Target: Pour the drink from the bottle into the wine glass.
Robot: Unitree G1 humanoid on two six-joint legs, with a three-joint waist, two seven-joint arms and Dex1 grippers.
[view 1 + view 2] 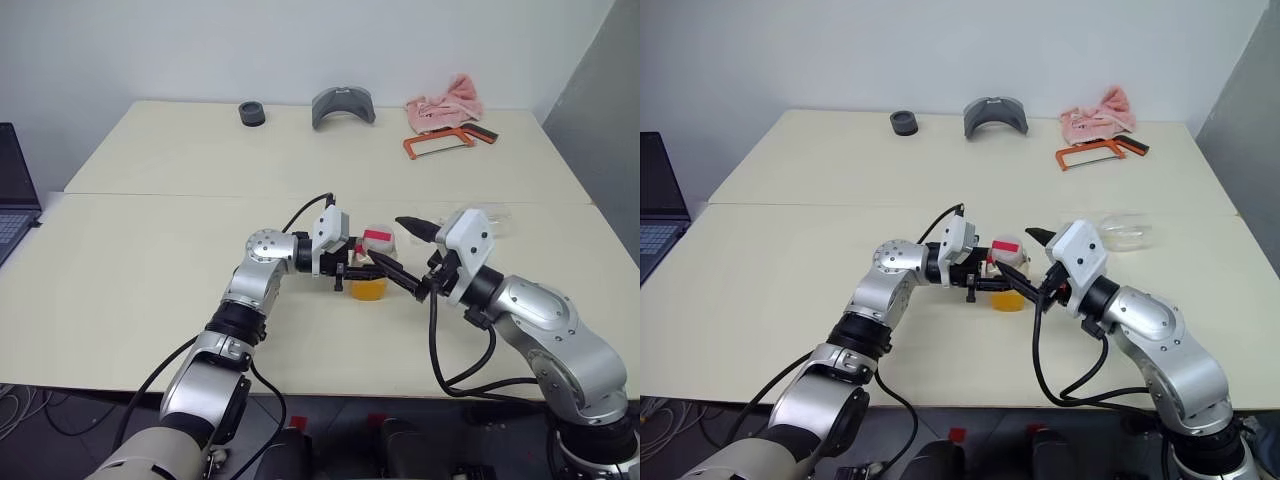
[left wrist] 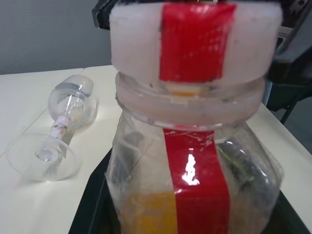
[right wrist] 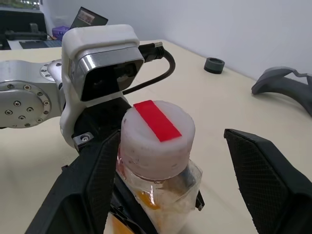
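So the left gripper (image 1: 352, 272) is clamped on the bottle (image 1: 371, 262) mid-table, orange drink (image 1: 368, 289) at its bottom. Right gripper (image 3: 170, 180) sits spread wide around the cap (image 3: 157, 130). Wine glass (image 2: 53, 134) lies tipped over nearby.

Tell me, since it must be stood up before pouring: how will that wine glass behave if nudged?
The wine glass lies on its side on the table, so its rounded bowl would probably let it roll. It looks thin and clear, so likely fragile and slippery to grip.
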